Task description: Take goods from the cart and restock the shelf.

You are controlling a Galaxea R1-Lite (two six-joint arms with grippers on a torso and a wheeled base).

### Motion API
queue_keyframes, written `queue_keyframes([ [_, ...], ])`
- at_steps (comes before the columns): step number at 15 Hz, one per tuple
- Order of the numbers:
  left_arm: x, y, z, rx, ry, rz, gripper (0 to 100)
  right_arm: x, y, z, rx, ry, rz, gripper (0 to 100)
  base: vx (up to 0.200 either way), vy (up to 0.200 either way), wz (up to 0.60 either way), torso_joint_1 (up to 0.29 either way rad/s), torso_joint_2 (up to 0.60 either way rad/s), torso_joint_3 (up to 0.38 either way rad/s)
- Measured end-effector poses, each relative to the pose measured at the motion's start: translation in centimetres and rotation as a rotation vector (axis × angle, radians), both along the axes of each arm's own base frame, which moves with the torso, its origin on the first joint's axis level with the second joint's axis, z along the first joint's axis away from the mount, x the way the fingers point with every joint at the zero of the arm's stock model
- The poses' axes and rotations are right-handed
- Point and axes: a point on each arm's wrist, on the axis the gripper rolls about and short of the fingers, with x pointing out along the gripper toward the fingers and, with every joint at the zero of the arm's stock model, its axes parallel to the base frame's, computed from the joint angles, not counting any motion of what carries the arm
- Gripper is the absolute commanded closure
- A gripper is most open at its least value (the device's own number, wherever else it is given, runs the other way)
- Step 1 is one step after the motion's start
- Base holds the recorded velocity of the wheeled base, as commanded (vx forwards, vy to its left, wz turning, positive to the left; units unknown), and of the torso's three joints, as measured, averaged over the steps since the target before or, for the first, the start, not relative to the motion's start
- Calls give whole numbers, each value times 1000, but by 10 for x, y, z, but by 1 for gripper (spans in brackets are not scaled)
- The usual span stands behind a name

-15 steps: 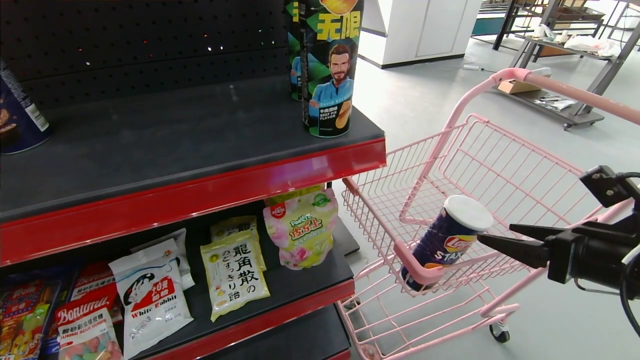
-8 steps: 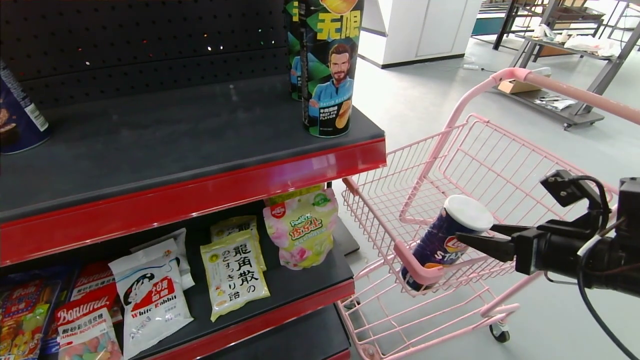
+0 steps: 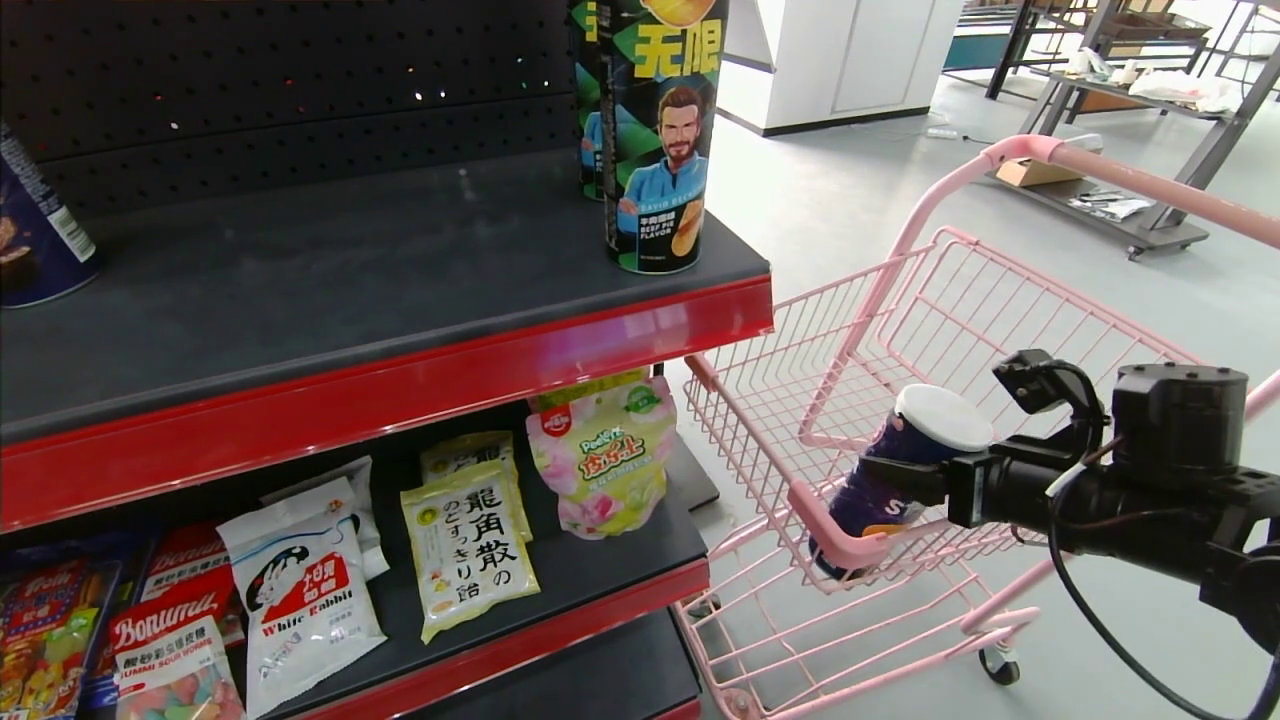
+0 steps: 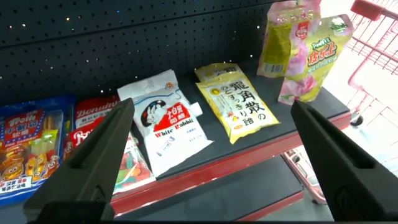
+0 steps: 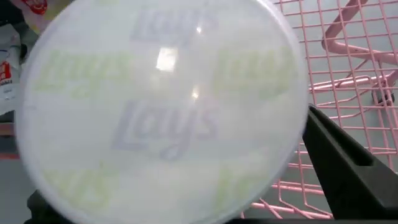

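Note:
A dark blue chip can [image 3: 862, 503] with a white lid [image 5: 161, 106] leans tilted inside the pink cart [image 3: 828, 520], against its near rim. My right gripper [image 3: 897, 466] is open and straddles the can just below the lid; one finger [image 5: 348, 168] shows beside the lid's edge, the other side is hidden. The top shelf [image 3: 300, 280] is mostly bare, with a tall green chip can [image 3: 655, 130] at its right end. My left gripper [image 4: 211, 104] hangs open in front of the lower shelf, holding nothing.
Snack bags lie on the lower shelf: a white bag [image 3: 300, 590], a yellow bag [image 3: 465, 545] and a pink-green pouch [image 3: 605, 465]. Another blue can [image 3: 30, 240] stands at the top shelf's left edge. The red shelf lip [image 3: 400, 385] juts out beside the cart.
My right gripper has advanced leftward into the cart until its fingers came around the blue can. The can's top has shifted slightly. The left arm shows no change.

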Motion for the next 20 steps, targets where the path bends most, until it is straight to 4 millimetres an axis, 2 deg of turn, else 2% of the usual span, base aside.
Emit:
queue_keyframes([
  [5, 0, 0, 0, 0, 0, 0, 0, 12, 2, -16, 3, 25, -9, 0, 0, 0, 0, 0, 0, 0],
  [6, 0, 0, 0, 0, 0, 0, 0, 13, 3, -18, 4, 31, -17, 100, 0, 0, 0, 0, 0, 0],
  [9, 0, 0, 0, 0, 0, 0, 0, 13, 4, -22, 14, 67, -24, 100, 0, 0, 0, 0, 0, 0],
  [13, 0, 0, 0, 0, 0, 0, 0, 18, 4, -15, 18, 31, -34, 100, 0, 0, 0, 0, 0, 0],
  [20, 0, 0, 0, 0, 0, 0, 0, 24, 5, 47, 39, -210, -59, 100, 0, 0, 0, 0, 0, 0],
])
